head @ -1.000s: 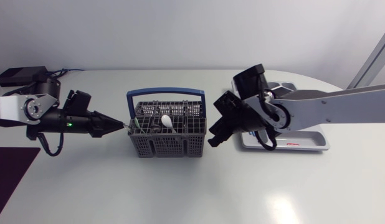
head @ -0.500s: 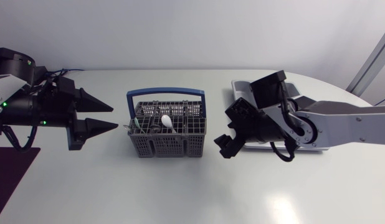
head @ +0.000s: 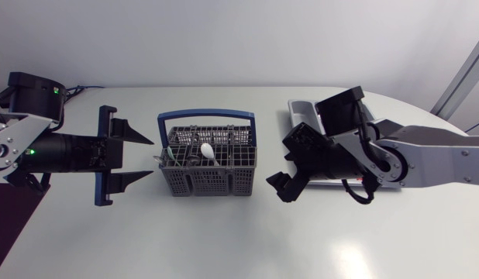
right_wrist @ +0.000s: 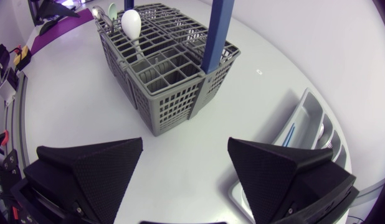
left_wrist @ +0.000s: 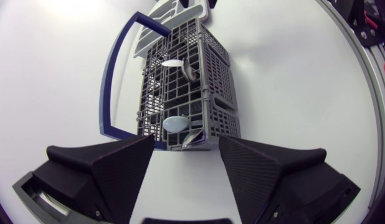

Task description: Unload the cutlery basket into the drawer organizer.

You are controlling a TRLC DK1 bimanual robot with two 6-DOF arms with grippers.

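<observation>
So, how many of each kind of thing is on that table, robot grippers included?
grippers: 2, the left gripper and the right gripper
cutlery basket: 1
drawer organizer: 1
white spoon: 1
Total: 5. The other cutlery in the basket is too jumbled to count.

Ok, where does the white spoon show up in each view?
Head view: white spoon in the middle of the cutlery basket.
Left wrist view: in the basket ahead of the left hand, past a pale green spoon.
Right wrist view: toward the basket's far end, ahead of the right hand.
Shared landmark: the basket's blue handle.
</observation>
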